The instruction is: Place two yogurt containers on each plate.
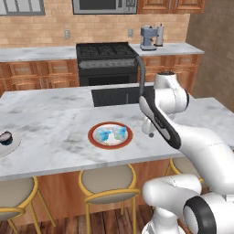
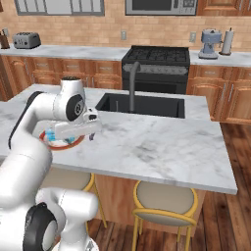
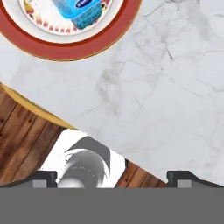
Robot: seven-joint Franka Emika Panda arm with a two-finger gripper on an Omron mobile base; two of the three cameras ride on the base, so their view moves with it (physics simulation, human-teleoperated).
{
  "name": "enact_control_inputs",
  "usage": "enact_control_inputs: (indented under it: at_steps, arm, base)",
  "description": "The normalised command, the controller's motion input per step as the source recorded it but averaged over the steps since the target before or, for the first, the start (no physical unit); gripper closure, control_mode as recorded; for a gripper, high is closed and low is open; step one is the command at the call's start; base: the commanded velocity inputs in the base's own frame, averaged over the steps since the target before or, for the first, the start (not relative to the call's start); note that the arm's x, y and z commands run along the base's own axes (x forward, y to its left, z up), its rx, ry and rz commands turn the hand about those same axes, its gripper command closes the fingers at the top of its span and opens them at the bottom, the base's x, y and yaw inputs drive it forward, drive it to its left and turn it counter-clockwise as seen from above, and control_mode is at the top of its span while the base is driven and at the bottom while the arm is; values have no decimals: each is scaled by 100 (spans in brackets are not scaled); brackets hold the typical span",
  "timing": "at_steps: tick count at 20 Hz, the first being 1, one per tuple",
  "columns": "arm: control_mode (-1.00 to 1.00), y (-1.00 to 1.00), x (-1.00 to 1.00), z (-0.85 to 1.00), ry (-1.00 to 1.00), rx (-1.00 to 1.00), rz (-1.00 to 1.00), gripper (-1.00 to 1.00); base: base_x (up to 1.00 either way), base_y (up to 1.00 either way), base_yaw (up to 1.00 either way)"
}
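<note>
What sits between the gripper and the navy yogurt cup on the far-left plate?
Only the red-rimmed plate holding the two light blue yogurt containers lies on the counter between the gripper and the navy yogurt cup on the grey plate.

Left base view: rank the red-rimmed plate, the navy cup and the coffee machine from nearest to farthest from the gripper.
1. Red-rimmed plate, on the island left of the gripper.
2. Navy cup, at the island's far left edge.
3. Coffee machine, on the back counter.
</note>
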Motion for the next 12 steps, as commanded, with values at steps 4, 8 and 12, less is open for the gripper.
enact_control_inputs:
  at_steps: [4,8,12]
  arm:
    - [-100,-74,-67,36,3,0,-38,-100]
    - [-100,-75,-70,62,2,0,-28,-100]
    - [-100,-70,-91,62,0,2,-26,-100]
  base:
    - [0,0,0]
    - [0,0,0]
    - [0,0,0]
